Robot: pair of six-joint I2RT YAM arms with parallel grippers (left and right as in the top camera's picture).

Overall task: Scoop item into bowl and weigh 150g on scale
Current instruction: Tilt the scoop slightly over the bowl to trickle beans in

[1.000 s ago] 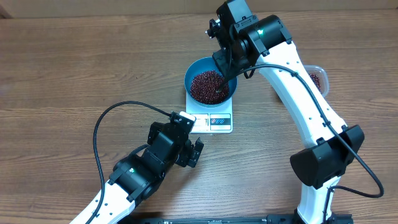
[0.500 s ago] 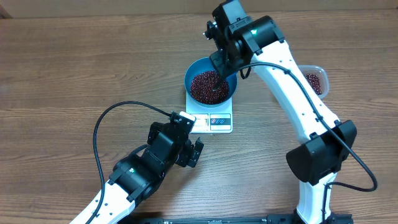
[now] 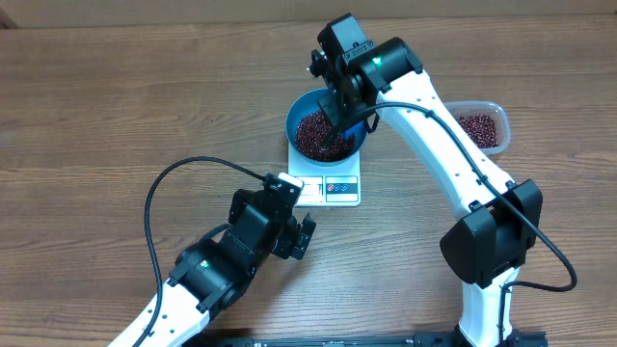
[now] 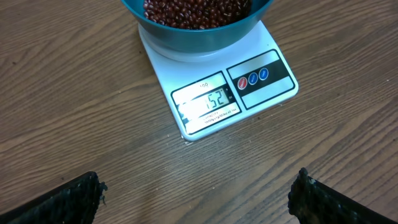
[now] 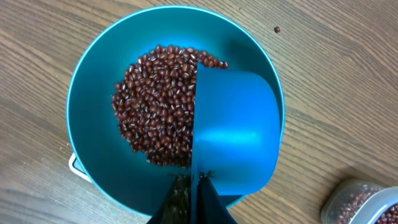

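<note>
right claw clamped on the blue scoop tips it over the bowl to add beans on the scale, left claw spread wide, facing the display.

There is one blue bowl, one white scale, one blue scoop and one clear tub. The scale has three round buttons, one red and two blue. There are two grippers, the left gripper and the right gripper. The beans are too many to count.
</note>
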